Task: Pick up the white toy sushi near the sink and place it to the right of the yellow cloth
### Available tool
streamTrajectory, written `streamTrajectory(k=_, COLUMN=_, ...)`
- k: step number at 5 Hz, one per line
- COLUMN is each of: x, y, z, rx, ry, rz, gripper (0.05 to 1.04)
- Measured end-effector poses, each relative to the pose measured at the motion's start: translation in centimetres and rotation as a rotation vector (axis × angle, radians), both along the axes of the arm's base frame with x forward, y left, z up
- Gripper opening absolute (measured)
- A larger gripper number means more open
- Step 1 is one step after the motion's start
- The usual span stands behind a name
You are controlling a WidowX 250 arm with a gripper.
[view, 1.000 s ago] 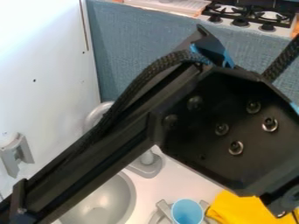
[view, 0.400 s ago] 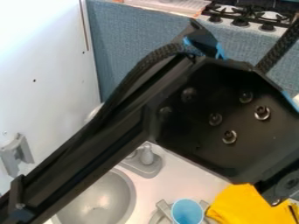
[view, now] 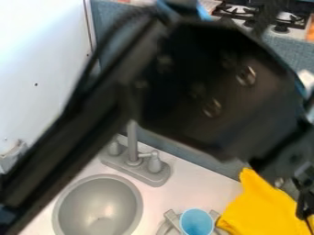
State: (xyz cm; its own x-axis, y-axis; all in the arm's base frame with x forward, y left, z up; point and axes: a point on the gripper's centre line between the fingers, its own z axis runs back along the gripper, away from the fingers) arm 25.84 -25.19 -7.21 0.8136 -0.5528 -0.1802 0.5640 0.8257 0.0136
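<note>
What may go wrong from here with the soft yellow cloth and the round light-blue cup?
The yellow cloth lies close beside the light-blue cup; dragged that way, it might tip the cup. The black jointed arm overlaps the grey faucet in this view; lowered, it could bump it, though the gap is unclear.

The arm [view: 202,87] cuts diagonally over the scene, blocking passage between the white wall [view: 30,69] and the stove [view: 282,20]. Below it, a faucet [view: 133,153] stands behind the open sink basin [view: 98,202]. Free counter [view: 184,186] lies between basin and blue cup [view: 197,223]; yellow cloth [view: 257,206] crowds the cup's right.
</note>
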Motion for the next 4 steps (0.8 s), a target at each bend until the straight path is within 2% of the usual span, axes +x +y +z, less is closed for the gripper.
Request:
streamTrajectory(k=1, x=-0.2, y=0.9, z=3.6, rx=-0.022, ry=-0.081, rz=0.043, gripper=0.997)
streamTrajectory(k=2, x=-2.3, y=2.4, z=7.9, rx=-0.029, ry=-0.148, rz=0.107, gripper=0.997)
streamTrajectory(k=3, x=-5.0, y=4.3, z=11.3, rx=-0.017, ry=-0.197, rz=0.201, gripper=0.997)
streamTrajectory(k=4, x=-7.6, y=6.8, z=13.6, rx=-0.032, ry=-0.221, rz=0.362, gripper=0.997)
